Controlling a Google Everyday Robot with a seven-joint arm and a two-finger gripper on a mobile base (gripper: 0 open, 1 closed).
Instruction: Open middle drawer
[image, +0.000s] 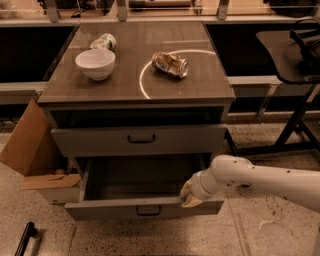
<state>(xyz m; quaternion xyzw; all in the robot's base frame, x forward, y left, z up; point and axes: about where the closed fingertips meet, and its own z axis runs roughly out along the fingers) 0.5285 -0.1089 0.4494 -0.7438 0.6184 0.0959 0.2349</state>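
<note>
The pincer rests on the top edge of the middle drawer, which sticks far out with its small dark handle just left of the pincer, and I cannot tell if the pincer is open or closed, while a white bowl and a squashed can sit on the table above it.

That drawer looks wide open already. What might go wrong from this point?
The middle drawer stands far out; pulling further might bring it off its runners. The gripper sits at the front's top edge, right of the handle, so an off-centre pull may skew it. The cardboard flap lies by its left corner and might snag.
</note>
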